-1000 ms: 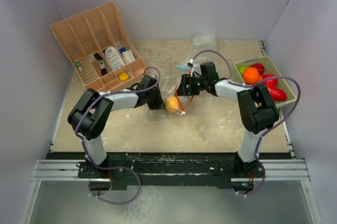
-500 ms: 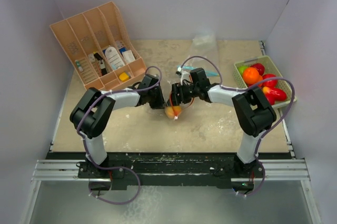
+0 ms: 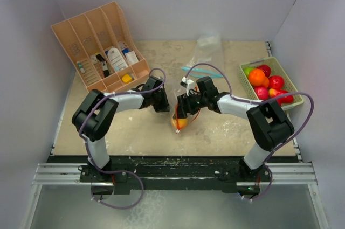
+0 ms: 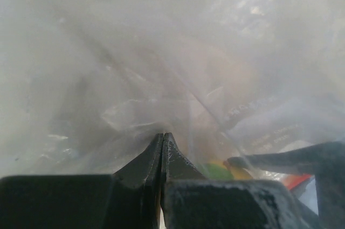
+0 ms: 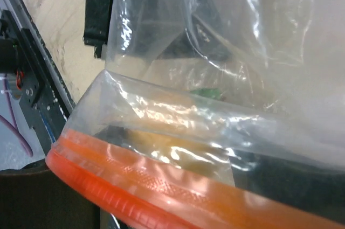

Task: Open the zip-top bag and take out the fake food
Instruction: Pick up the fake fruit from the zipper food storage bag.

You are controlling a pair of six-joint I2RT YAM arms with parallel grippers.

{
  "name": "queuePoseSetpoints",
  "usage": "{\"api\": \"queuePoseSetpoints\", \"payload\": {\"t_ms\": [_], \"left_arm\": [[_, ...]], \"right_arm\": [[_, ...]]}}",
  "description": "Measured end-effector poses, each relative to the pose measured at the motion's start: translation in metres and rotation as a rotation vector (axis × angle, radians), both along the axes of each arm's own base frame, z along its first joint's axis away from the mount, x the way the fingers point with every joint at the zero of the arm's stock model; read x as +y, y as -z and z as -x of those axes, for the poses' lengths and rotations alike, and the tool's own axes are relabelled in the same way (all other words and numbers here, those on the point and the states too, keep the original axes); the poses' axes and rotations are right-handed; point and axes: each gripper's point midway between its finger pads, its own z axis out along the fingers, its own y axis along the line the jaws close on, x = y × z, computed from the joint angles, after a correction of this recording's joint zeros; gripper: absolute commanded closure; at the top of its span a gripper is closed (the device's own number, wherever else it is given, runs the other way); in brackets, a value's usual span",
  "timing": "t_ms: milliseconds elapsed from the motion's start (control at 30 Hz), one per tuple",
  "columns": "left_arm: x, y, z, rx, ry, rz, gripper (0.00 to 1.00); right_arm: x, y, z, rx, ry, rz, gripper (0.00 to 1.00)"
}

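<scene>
— Left claw [image 4: 163, 144]?
— Pinched tight on the zip-top bag's [image 5: 215, 78] clear film.
— Right claw [image 3: 182, 111]?
— Swathed in the bag; it is spread wide.
— The fake food [image 3: 276, 82]?
— One yellow-orange fruit [image 3: 180, 123] bagged mid-worktop [image 3: 135, 132]; other fruits [image 3: 257, 77] in the green tray [image 3: 289, 80] at 3 o'clock.

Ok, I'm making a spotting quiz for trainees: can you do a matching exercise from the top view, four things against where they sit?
1 peach plastic divided organiser
2 pale green plastic tray holding toy fruits
3 clear zip-top bag with orange seal
4 clear plastic bag with teal strip

A centre back
B left back
C right edge
D centre, nearer front

Pairs: 1-B, 2-C, 3-D, 4-A
</scene>
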Motion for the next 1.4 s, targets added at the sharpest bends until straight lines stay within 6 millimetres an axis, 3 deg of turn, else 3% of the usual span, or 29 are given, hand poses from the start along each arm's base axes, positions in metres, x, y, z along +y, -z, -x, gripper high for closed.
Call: {"api": "queuePoseSetpoints", "payload": {"t_ms": [467, 667, 933, 1167, 1300, 1400], "left_arm": [[0.009, 0.000, -0.005, 0.023, -0.019, 0.018, 1.00], [0.009, 0.000, -0.004, 0.029, -0.022, 0.020, 1.00], [0.017, 0.001, -0.001, 0.041, -0.052, 0.038, 1.00], [0.035, 0.003, 0.008, 0.051, -0.126, 0.085, 1.00], [0.043, 0.003, 0.013, 0.047, -0.163, 0.095, 1.00], [0.045, 0.003, 0.013, 0.046, -0.179, 0.097, 1.00]], "right_arm": [[0.005, 0.008, 0.018, 0.020, -0.081, 0.005, 0.24], [0.018, 0.013, 0.027, 0.049, -0.159, -0.029, 0.37], [0.017, 0.005, 0.038, 0.042, -0.183, -0.015, 0.48], [-0.008, -0.006, 0.040, 0.087, -0.108, 0.044, 0.54], [-0.037, -0.020, 0.020, 0.106, 0.001, 0.044, 0.54], [-0.054, -0.042, -0.004, 0.085, 0.080, 0.031, 0.54]]}}
